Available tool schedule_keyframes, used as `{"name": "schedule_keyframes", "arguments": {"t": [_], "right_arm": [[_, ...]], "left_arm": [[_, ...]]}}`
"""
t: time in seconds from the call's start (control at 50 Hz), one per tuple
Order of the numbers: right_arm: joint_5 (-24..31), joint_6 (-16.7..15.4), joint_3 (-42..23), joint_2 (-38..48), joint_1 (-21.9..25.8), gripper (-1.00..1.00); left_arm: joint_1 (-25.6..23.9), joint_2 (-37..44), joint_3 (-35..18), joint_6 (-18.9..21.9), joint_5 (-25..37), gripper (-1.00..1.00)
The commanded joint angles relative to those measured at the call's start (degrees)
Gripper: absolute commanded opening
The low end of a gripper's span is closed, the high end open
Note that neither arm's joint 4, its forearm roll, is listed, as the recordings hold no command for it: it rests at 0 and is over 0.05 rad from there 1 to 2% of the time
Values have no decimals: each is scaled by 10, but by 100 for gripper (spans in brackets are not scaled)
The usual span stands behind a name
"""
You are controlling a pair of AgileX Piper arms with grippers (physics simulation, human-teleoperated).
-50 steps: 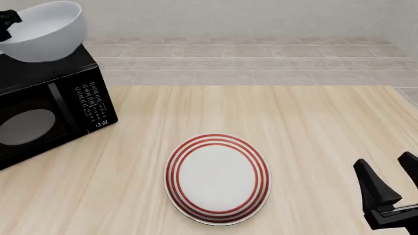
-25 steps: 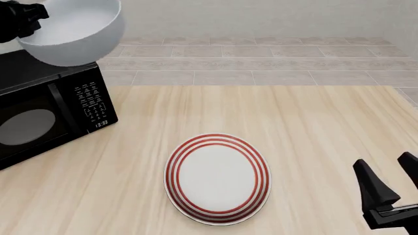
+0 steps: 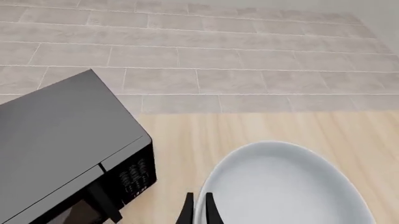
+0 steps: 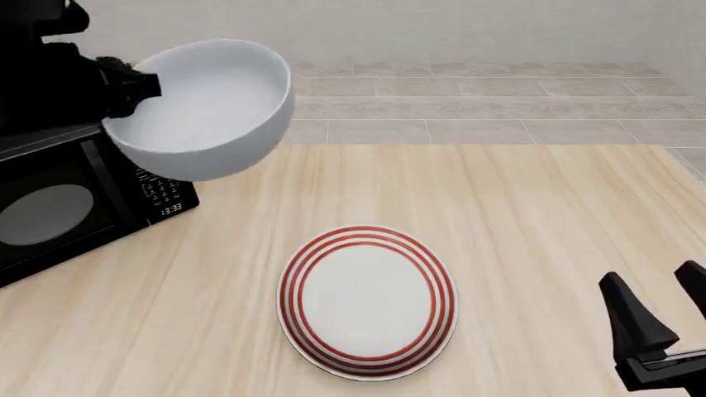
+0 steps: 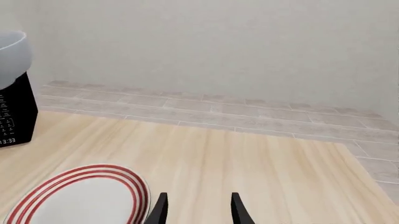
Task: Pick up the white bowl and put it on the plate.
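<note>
One risk: white bowl [image 4: 204, 107], rim-pinched by left jaws [image 3: 198, 211], could slip
Plate [image 4: 368, 301]: 5 o'clock of bowl
Right jaws [image 5: 195, 207]: spread, idle

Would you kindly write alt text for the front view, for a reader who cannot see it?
The left gripper holds the white bowl by its rim, in the air beside a black microwave. On the wooden table nearer the camera lies the plate, red-ringed and bare. The right gripper waits open at the lower right, its fingers apart.
</note>
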Motion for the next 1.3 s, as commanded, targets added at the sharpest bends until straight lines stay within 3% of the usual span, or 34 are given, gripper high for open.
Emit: {"name": "schedule_keyframes", "arguments": {"t": [0.02, 0.32, 0.54, 0.94, 1.3], "right_arm": [[9, -1, 0, -11, -1, 100], [24, 1, -1, -27, -3, 100], [20, -1, -2, -25, -5, 100], [10, -5, -1, -12, -3, 100], [16, -3, 0, -17, -1, 100]], "left_arm": [[-74, -22, 64, 10, -36, -100], [-146, -16, 119, -4, -81, -100], [-188, 33, 155, 1, -135, -100], [-252, 94, 171, -22, -186, -100], [-274, 193, 165, -8, -245, -100]]}}
